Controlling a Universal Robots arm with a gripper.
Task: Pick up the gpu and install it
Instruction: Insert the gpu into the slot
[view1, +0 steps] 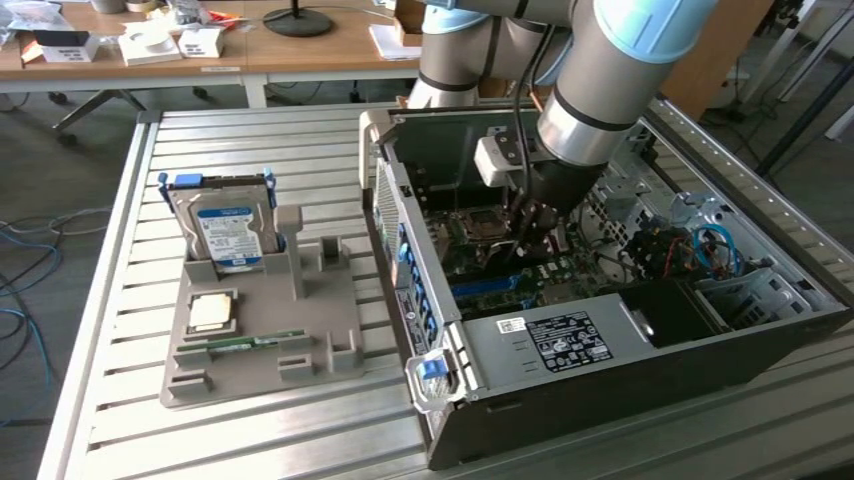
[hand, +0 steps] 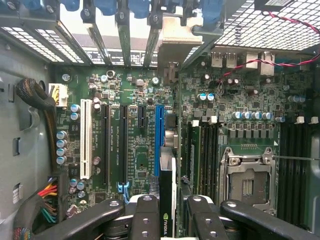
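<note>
In the wrist view my gripper (hand: 172, 210) is shut on the gpu (hand: 166, 192), a thin black card seen edge-on with a green logo between the finger pads. The card runs lengthwise over the blue expansion slot (hand: 159, 135) of the green motherboard (hand: 135, 150). Its silver bracket (hand: 172, 47) reaches the rear slot openings of the case. I cannot tell whether the card's edge is seated in the slot or just above it. In the exterior view the gripper (view1: 534, 225) is low inside the open computer case (view1: 601, 340), over the motherboard.
A grey holder (view1: 267, 335) to the exterior view's left of the case carries a silver hard drive (view1: 227, 235), a processor chip (view1: 211, 312) and a green RAM stick (view1: 240, 345). Around the card are a white slot (hand: 86, 137), the processor socket (hand: 247, 182) and a cable bundle (hand: 35, 100).
</note>
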